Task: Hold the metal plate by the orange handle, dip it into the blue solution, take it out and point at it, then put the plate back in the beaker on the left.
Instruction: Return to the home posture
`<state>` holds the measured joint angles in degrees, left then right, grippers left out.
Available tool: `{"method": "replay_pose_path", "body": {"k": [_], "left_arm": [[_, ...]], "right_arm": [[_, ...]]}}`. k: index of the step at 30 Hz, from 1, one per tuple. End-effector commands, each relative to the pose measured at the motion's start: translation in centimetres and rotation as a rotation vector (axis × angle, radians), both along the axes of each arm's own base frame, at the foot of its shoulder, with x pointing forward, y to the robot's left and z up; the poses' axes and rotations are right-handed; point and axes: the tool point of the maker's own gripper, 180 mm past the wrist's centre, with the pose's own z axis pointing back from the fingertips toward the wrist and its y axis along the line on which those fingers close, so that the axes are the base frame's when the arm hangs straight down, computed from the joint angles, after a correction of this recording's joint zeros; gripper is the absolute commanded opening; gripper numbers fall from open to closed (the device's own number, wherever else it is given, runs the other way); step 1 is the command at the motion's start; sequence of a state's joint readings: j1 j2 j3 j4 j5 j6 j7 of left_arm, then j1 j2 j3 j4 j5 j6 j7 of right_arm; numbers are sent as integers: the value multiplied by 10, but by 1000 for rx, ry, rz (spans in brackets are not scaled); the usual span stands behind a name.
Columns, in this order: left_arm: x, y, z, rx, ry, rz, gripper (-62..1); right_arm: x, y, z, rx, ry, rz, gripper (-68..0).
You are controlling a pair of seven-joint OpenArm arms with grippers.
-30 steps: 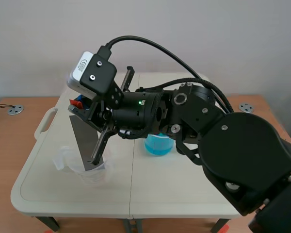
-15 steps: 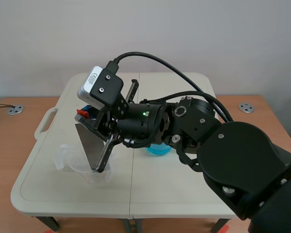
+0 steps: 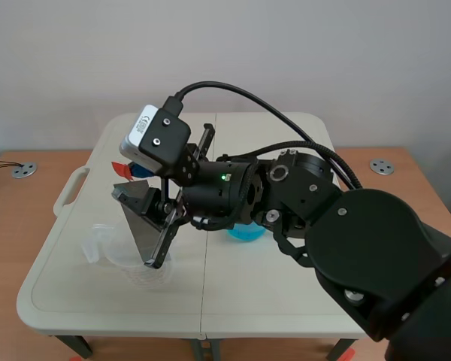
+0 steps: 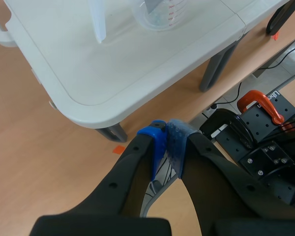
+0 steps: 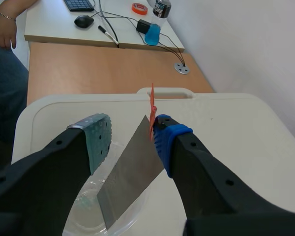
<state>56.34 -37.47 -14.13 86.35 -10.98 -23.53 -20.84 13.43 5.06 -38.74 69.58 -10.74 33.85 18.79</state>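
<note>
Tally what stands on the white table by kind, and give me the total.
Beakers: 2 (clear beaker, blue-solution beaker)
Metal plate: 1, standing in the clear beaker
Total: 3

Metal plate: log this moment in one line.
metal plate: tilted in clear beaker | right gripper: open, astride plate | left gripper: shut, empty
</note>
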Motion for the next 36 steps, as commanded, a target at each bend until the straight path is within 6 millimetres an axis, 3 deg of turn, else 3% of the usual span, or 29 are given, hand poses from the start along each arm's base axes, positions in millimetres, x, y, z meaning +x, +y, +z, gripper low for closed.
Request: {"method": "replay_pose_path", "body": {"k": [1, 7, 9, 20, 36], "left_arm": [[4, 0, 4, -8, -21, 9, -536], [5, 0, 4, -7, -21, 9, -145], [5, 0, 4, -6, -21, 9, -74], [4, 0, 3, -4, -18, 9, -67], [5, 0, 4, -8, -22, 9, -67]], "right_arm": [[4, 5, 13, 37, -17, 3, -392], [7, 4, 15, 44, -27, -17, -253], [11, 2, 16, 48, -40, -40, -214], [16, 1, 18, 61, -34, -70, -10], [22, -6, 28, 144, 40, -113, -11]]}}
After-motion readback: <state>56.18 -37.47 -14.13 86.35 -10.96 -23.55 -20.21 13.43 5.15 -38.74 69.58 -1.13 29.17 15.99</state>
